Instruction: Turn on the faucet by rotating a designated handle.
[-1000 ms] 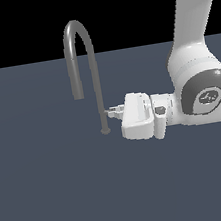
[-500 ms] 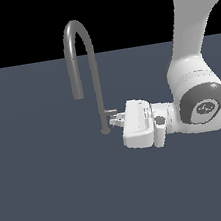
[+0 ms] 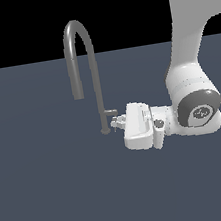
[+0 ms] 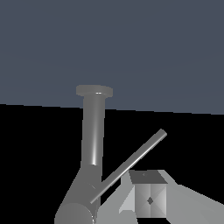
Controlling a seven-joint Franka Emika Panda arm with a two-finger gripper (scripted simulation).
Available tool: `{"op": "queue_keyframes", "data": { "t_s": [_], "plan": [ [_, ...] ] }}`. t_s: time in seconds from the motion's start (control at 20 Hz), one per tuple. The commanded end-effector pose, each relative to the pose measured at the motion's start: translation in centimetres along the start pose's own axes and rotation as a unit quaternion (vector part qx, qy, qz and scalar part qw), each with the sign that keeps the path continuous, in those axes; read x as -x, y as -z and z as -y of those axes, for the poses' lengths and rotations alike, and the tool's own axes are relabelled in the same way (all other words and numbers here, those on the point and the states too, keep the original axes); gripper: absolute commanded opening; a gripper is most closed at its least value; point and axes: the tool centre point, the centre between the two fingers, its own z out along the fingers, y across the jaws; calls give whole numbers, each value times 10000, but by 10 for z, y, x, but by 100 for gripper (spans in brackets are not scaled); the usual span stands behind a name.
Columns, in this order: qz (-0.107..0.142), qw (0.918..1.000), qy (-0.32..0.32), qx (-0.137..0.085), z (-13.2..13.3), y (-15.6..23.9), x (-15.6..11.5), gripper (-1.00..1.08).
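The faucet (image 3: 97,84) is a tall grey gooseneck with a downturned spout and a small round base. In the exterior view its handle (image 3: 111,112) is a short stub off the low stem, on the exterior view's right. My gripper (image 3: 117,124) lies level with its fingertips just under that stub, close to the stem. The wrist view shows the faucet stem (image 4: 93,131), the handle's thin rod (image 4: 131,168) slanting across, and one of my fingertips (image 4: 148,199) right beside the rod. Whether the finger touches the rod is unclear, and the other finger is not plainly seen.
A flat dark blue-grey floor (image 3: 54,192) surrounds the faucet. My white arm (image 3: 198,108) rises on the exterior view's right.
My hand has dropped slightly and tilted, the fingertips edging away from the stem to the exterior view's right. The handle stub has barely shifted.
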Motion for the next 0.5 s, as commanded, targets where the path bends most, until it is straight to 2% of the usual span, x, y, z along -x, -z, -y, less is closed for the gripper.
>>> {"op": "queue_keyframes", "data": {
  "t_s": [0.0,0.1,0.15,0.45],
  "plan": [
    [-86,9997,-209,-30,-7,0,-30,-100],
    [-91,9997,-225,-31,-7,1,-34,-100],
    [7,10000,36,-4,6,0,-4,-100],
    [-38,10000,-85,-16,14,0,-26,-100]
  ]
}}
